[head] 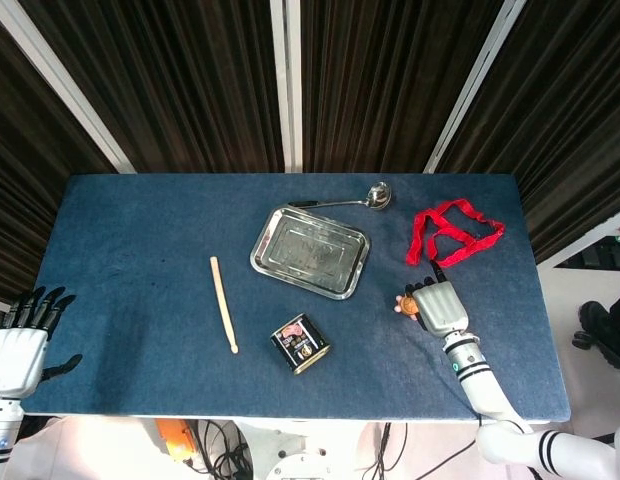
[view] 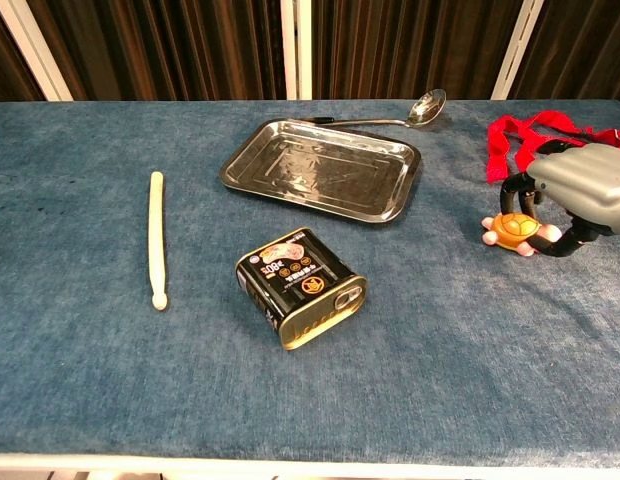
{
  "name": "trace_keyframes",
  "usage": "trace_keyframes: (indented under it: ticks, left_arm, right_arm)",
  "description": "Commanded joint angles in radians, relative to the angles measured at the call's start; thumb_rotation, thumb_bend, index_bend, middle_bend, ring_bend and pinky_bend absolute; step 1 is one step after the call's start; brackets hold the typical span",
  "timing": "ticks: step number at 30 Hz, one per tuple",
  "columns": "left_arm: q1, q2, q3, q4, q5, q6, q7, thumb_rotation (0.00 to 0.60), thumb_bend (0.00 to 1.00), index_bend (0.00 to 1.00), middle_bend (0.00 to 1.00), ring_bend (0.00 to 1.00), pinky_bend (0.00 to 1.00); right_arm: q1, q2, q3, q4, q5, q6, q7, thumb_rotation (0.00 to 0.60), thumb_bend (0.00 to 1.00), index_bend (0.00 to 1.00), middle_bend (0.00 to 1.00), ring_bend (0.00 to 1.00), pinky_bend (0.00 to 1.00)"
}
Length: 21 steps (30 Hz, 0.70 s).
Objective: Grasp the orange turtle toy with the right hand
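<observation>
orange-shelled pink-limbed turtle toy | red strap | silver steel tray | black tin can | dark blue tablecloth

A desk covered in dark blue cloth fills the middle of the head view, its surface evenly lit with soft shadows. Behind it hangs a dark pleated curtain, crossed by pale white bars that run upright and at slants. Beyond the desk's right edge lies a light floor. Under the near edge, tangled cables and an orange object show on a pale floor.
</observation>
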Motion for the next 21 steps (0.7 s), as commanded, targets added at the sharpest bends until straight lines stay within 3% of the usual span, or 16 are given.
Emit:
trace_keyframes:
  ticks: [1,5,9,16,21]
  left_arm:
    - [0.0,0.0,0.0,0.0,-0.001,-0.002,0.001,0.6,0.11,0.16,0.09,0.0,0.04]
    - [-0.001,-0.001,0.001,-0.002,-0.002,-0.006,0.002,0.6,0.11,0.16,0.09,0.0,0.04]
    - [-0.002,0.0,0.001,-0.004,-0.003,-0.007,0.004,0.6,0.11,0.16,0.09,0.0,0.04]
    - [-0.001,-0.001,0.002,0.001,-0.008,-0.012,-0.004,0.6,0.11,0.16,0.09,0.0,0.04]
    - [-0.001,-0.003,0.003,0.007,-0.008,-0.014,-0.009,0.6,0.11,0.16,0.09,0.0,0.04]
  right_arm:
    - [-0.007,0.037,0.0,-0.04,0.009,-0.008,0.009,0.6,0.1,0.1,0.2,0.01,0.0]
    - [-0.01,0.06,-0.003,-0.065,0.01,-0.013,0.017,0.6,0.09,0.04,0.13,0.0,0.0]
    - [-0.008,0.063,-0.006,-0.07,0.01,-0.023,0.019,0.6,0.1,0.07,0.2,0.0,0.0]
    - [-0.004,0.03,-0.013,-0.035,-0.033,-0.012,0.033,0.6,0.15,0.32,0.38,0.03,0.0]
    - [-0.002,0.007,-0.019,-0.011,-0.021,-0.02,0.0,0.6,0.25,0.61,0.55,0.15,0.0]
